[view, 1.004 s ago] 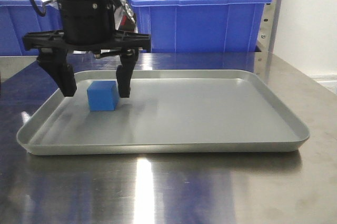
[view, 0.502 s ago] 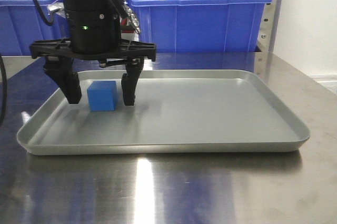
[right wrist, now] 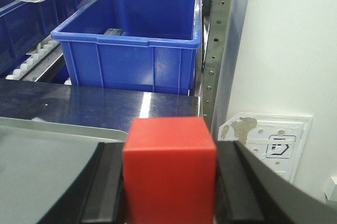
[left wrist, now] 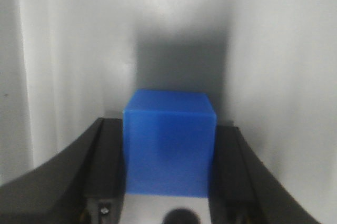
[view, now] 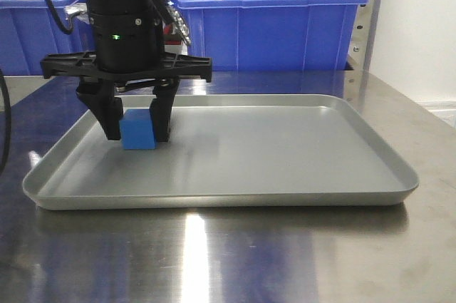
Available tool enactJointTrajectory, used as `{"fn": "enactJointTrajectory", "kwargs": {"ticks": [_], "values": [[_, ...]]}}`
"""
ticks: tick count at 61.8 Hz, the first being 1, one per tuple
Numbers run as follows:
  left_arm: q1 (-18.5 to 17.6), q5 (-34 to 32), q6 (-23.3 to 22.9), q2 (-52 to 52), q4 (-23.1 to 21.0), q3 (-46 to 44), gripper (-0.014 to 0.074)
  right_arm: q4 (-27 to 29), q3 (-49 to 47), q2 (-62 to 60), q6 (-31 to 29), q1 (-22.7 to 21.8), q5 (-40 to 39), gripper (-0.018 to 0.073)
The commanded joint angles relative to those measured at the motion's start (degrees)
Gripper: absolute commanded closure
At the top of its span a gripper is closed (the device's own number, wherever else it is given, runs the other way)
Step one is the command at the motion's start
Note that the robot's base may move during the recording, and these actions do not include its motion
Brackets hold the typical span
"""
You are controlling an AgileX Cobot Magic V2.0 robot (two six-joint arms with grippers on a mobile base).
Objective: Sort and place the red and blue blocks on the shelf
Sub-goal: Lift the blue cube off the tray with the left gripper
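The blue block (view: 137, 132) rests on the floor of the grey tray (view: 285, 153), toward its left end. My left gripper (view: 138, 136) reaches down over it, both black fingers pressed against its sides, shut on it. The left wrist view shows the blue block (left wrist: 169, 118) filling the gap of the left gripper (left wrist: 168, 155). In the right wrist view the right gripper (right wrist: 169, 187) is shut on the red block (right wrist: 169, 161), held above the tray's corner (right wrist: 42, 150). The shelf (right wrist: 218, 39) stands behind, its silver upright and white rollers (right wrist: 31, 60) visible. The right gripper is outside the front view.
Large blue bins (view: 271, 18) sit on the shelf behind the tray, one close by (right wrist: 131, 39). The tray lies on a shiny steel table (view: 285, 260). A shelf upright (view: 365, 25) and a white wall stand at the right.
The left gripper shifted slightly right, settled around the blue block, then its fingers closed in from wide open until they clamp the block's sides.
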Motion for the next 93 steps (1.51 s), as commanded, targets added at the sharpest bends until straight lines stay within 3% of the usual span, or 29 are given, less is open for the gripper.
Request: {"fn": "enactJointTrajectory", "kwargs": {"ticks": [1,6,16,23,30,46,61,75,93], "values": [[-0.09,-0.59,0.16,-5.3,-1.46,-1.37,0.0475,0.0,-1.68,0.33,-0.42,-0.23,-5.25,0.0503],[0.04,-0.59,4.46,-7.35,-4.25,-1.37,0.0474,0.0,-1.68,0.33,-0.42,-0.23,-5.25,0.0503],[0.04,-0.58,22.94,-11.79,-12.45,-0.31,0.0474,0.0,-1.68,0.33,-0.42,-0.23,-5.25,0.0503],[0.27,-2.56,32.97,-15.38,-16.0,2.94,0.0474,0.0,-1.68,0.33,-0.42,-0.23,-5.25,0.0503],[0.27,-9.67,37.93,-19.35,-16.0,8.59,0.0474,0.0,-1.68,0.33,-0.42,-0.23,-5.25,0.0503],[1.45,-34.17,40.32,-31.4,-16.0,25.99,0.0474,0.0,-1.68,0.33,-0.42,-0.23,-5.25,0.0503],[7.45,-47.79,40.69,-44.93,-16.0,40.6,0.0474,0.0,-1.68,0.33,-0.42,-0.23,-5.25,0.0503],[15.47,-55.46,40.69,-58.6,-16.0,50.62,0.0474,0.0,-1.68,0.33,-0.42,-0.23,-5.25,0.0503],[26.55,-55.72,40.69,-75.3,-15.43,59.47,0.0474,0.0,-1.68,0.33,-0.42,-0.23,-5.25,0.0503]]}}
